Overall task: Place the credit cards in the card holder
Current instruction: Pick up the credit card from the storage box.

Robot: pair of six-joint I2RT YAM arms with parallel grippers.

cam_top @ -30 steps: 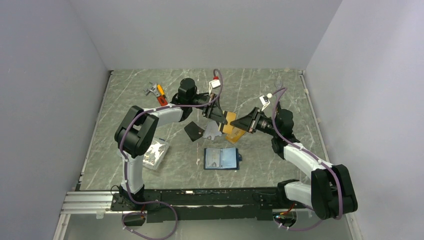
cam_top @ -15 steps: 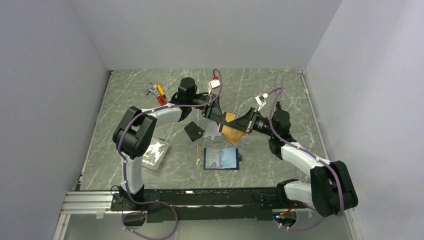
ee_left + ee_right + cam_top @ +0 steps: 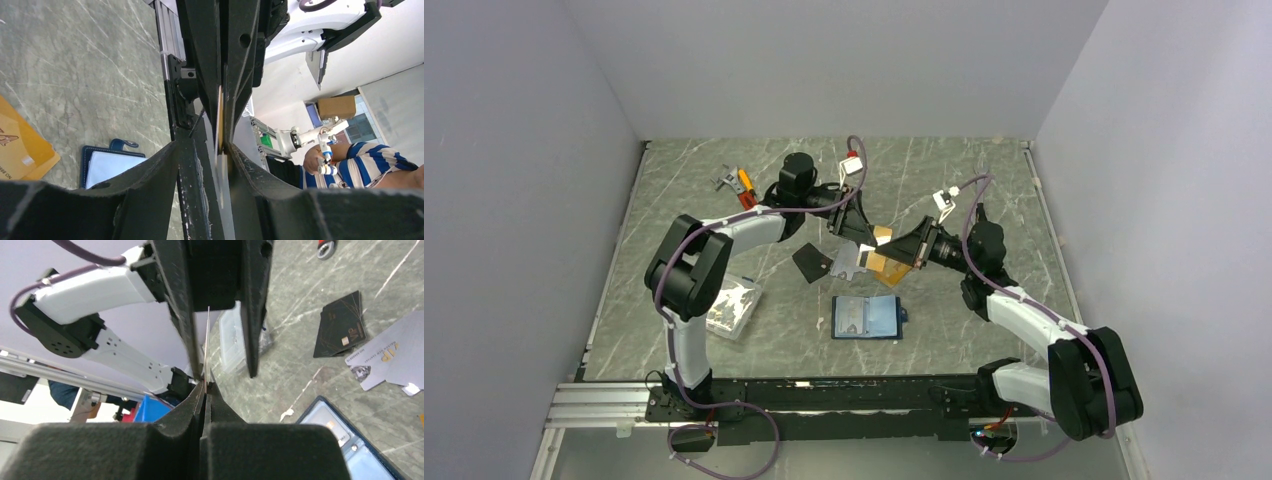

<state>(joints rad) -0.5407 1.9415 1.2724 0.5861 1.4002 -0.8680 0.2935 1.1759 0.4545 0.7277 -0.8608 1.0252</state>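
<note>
Top view: we see left gripper (image 3: pixel 860 238) and right gripper (image 3: pixel 898 246) meeting mid-table, card (image 3: pixel 882 236) between them. Card holder (image 3: pixel 867 317) lies open flat, just near.
Left wrist: our fingers apart, straddling card edge.
Right wrist: fingers clamped on card.
We'd grip firmly right, withdraw left straight, then angle card toward card holder.

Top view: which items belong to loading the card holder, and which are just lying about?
Job:
held card, clamped in right fingers
orange card
silver card
black card
card holder, open

Lying about:
clear parts box
orange-and-grey item
</note>
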